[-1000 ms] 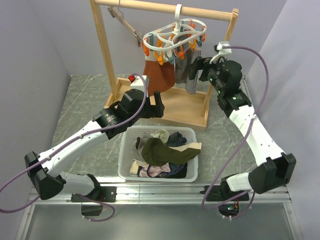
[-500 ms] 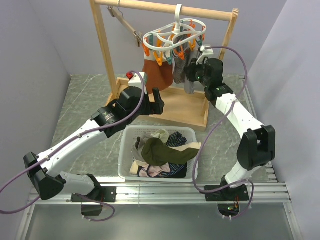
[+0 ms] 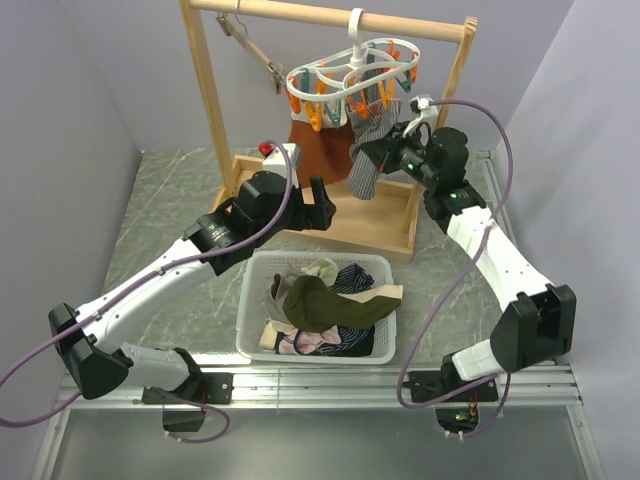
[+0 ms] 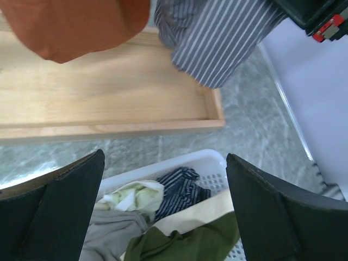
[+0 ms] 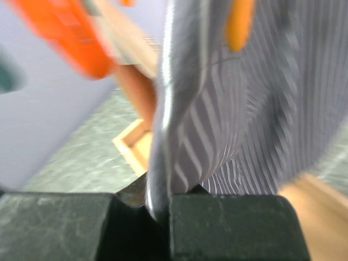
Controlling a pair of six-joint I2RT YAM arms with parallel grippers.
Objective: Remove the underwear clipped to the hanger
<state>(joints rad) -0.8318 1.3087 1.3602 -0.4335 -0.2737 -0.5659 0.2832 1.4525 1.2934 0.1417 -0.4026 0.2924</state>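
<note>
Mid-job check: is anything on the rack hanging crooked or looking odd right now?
Yes: the grey striped briefs hang bunched and skewed under the hanger, with one side drawn toward the right gripper, which is shut on the cloth. The rust-orange briefs beside them hang straight. Nothing looks spilled or damaged.

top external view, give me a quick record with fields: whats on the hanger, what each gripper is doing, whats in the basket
hanger: white, ringed, hooked over the wooden rack bar
hanging from pegs: rust-orange underwear; grey pin-striped underwear
right gripper: shut on the grey pin-striped underwear's edge
left gripper: open, holding nothing, above the basket's far rim
basket: white, olive green underwear on top of other cloth pieces
</note>
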